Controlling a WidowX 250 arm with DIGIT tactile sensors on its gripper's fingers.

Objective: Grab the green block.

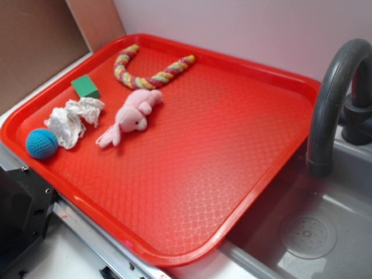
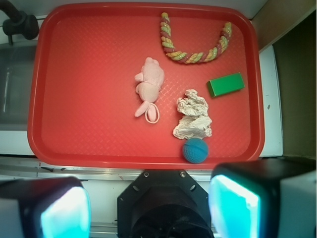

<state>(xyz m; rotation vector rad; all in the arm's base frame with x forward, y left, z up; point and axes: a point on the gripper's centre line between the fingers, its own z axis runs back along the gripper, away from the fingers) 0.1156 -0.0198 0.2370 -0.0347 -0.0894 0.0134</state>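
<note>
The green block [image 1: 86, 86] is a small plain cuboid lying on the red tray [image 1: 232, 145] near its far left edge. In the wrist view the green block [image 2: 225, 84] lies at the tray's right side, far ahead of the gripper. My gripper [image 2: 148, 208] is high above the robot base, off the near edge of the tray [image 2: 89, 74]. Its two pads [image 2: 233, 206] stand wide apart with nothing between them. The gripper itself is out of the exterior view.
On the tray lie a blue crocheted ball [image 1: 42, 143], a crumpled white cloth [image 1: 72, 119], a pink plush animal [image 1: 132, 116] and a striped rope toy [image 1: 148, 72]. A grey sink [image 1: 308, 232] with a dark faucet [image 1: 334, 99] borders the tray's right side.
</note>
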